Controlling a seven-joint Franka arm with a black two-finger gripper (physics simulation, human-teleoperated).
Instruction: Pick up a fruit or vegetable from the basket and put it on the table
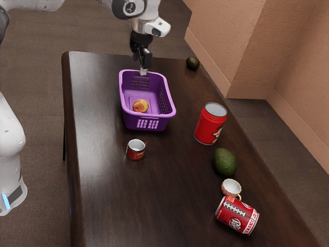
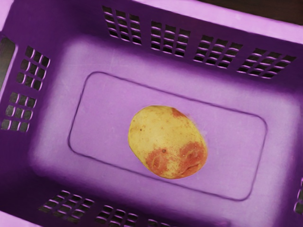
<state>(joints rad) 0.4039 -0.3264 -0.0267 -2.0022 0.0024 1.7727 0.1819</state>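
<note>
Exterior view: gripper [image 1: 144, 70] (wide or narrow, I can't tell) above basket [image 1: 132, 120], seemingly pre-grasp; next, lower to the potato [image 1: 140, 106].

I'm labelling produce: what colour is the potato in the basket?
Yellow potato with reddish-brown patches, clearest in the wrist view.

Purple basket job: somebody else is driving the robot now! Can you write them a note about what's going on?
Gripper: my gripper is above the purple basket, at its far end in the exterior view.
Job's things: the yellow potato with reddish patches lies on the basket's floor.
Done: I'm over the basket; the potato isn't lifted yet.
Left: grip it, lift it over the rim and set it on the table, ideally away from the small red mug.
</note>
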